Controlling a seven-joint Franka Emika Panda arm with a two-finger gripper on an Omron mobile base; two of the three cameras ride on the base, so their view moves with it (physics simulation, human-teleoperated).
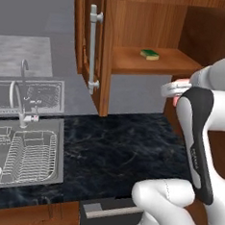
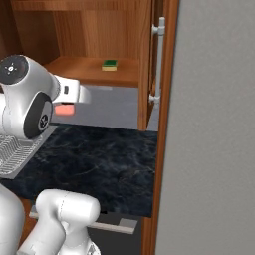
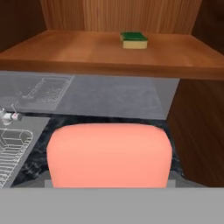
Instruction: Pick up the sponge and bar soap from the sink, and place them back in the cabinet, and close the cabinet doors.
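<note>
Sponge (image 1: 149, 54): already on the cabinet (image 1: 142, 20) shelf, lying flat toward the back, dark green face up with its yellowish edge showing. Entry closed, by my reckoning.

Bar soap (image 3: 109, 155): in my grasp. My gripper (image 2: 64, 109) is clenched on it; the hand view looks straight over its pink face, and in the right base view it shows at my fingertips, hanging above the dark counter (image 1: 126, 144), lower than the shelf edge and short of it. Out of the sink (image 1: 24, 155), not yet shelved.

Sink: nothing of the task left in the part of the basin I can see, wire rack and drain only.

Cabinet doors (image 1: 93, 50): both stand open, one at each side of the shelf, silver bar handles facing out. Untouched as far as the pictures tell.

Remaining, as I judge it: raise and carry the soap onto the shelf, beside the sponge with room to spare; let go; withdraw; then swing each door shut. Roughly half done.
</note>
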